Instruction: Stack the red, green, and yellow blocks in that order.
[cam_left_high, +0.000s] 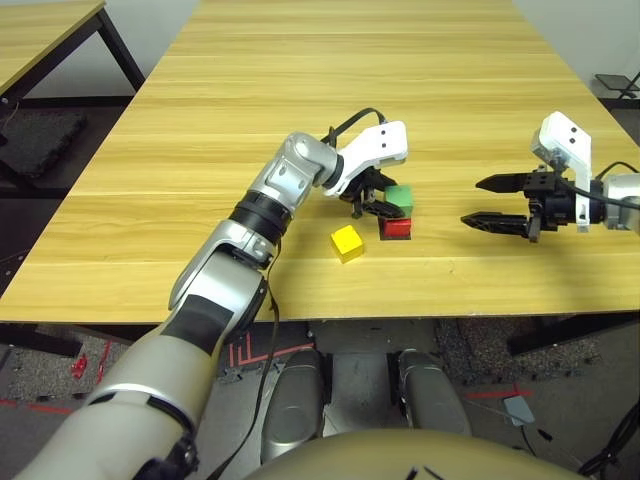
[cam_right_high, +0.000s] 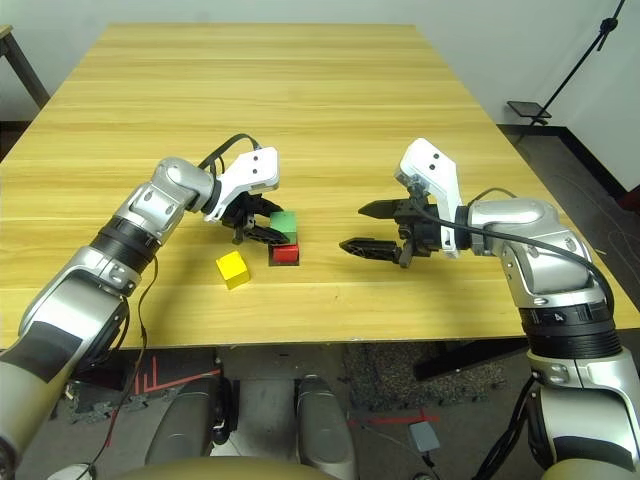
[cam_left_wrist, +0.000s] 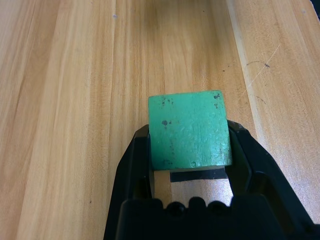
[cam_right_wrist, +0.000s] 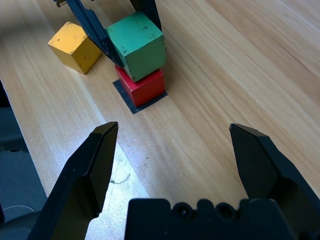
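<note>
In the left eye view, the left hand (cam_left_high: 377, 203) sits in the middle of the frame and pinches the green block (cam_left_high: 400, 197). The green block rests on top of the red block (cam_left_high: 396, 227), so the second step looks almost done. The hand probably keeps hold so the green block sits straight before it lets go. The yellow block (cam_left_high: 347, 242) waits on the bench (cam_left_high: 250, 120) just left of the pile and a bit lower in the frame. It goes on last, I think. The right hand (cam_left_high: 500, 202) hangs at the right of the frame, well apart from the blocks, with its fingers spread wide and holding nothing.

The right eye view shows the same things, and more of the right arm.

The left wrist view looks down on the green block's flat top, in the middle of the frame. One black finger presses on each side of it. A thin strip of black patch (cam_left_wrist: 199, 175) peeks out under the block's lower edge. The red block is hidden below the green one here.

The right wrist view shows the pile from the side, in the upper left of the frame. Here the green block looks turned a little on the red one, and the red block stands on the black patch. The yellow block is at the far upper left, near the pile but apart from it. The two spread fingers fill the bottom of the frame.
</note>
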